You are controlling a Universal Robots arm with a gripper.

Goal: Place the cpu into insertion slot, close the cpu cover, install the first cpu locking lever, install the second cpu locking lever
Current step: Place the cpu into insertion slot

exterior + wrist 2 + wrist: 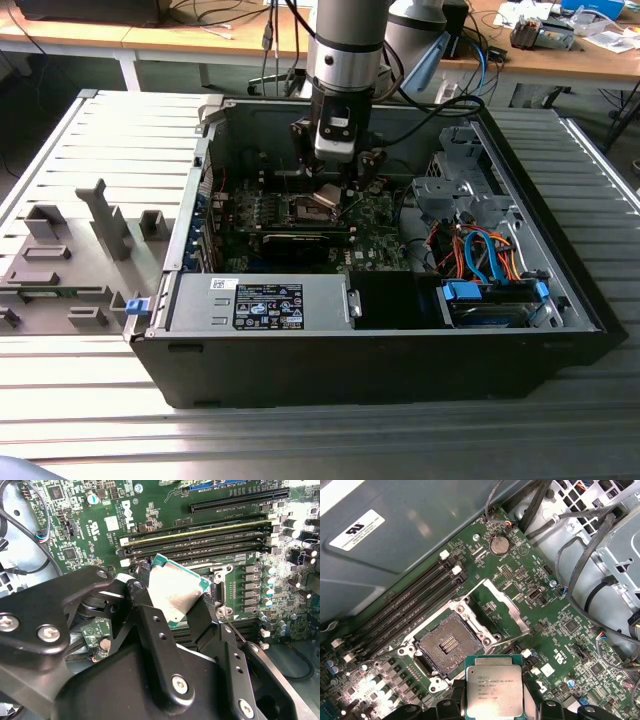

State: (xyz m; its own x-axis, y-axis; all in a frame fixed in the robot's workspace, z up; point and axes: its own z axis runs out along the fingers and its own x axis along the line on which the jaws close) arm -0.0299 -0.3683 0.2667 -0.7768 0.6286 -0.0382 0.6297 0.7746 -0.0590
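In the first wrist view my gripper (493,705) is shut on the cpu (493,690), a flat square chip with a silver-grey top, held by two opposite edges. The chip hangs just beside the insertion slot (447,645), a dark square socket with a silver rim that lies bare on the green board. Behind the socket the cpu cover (501,607), a thin silver frame, stands swung open. In the second wrist view the black fingers (140,600) clamp the tilted cpu (175,592). In the exterior view the gripper (332,192) holds the cpu (326,196) low inside the case, over the insertion slot (303,210).
Long memory slots (405,605) run beside the socket. A memory stick in its slot lies in front of it, then the power supply (260,300). Orange and blue cables (480,255) and a drive cage (450,190) fill the exterior view's right. Grey fixtures (60,260) stand outside the case.
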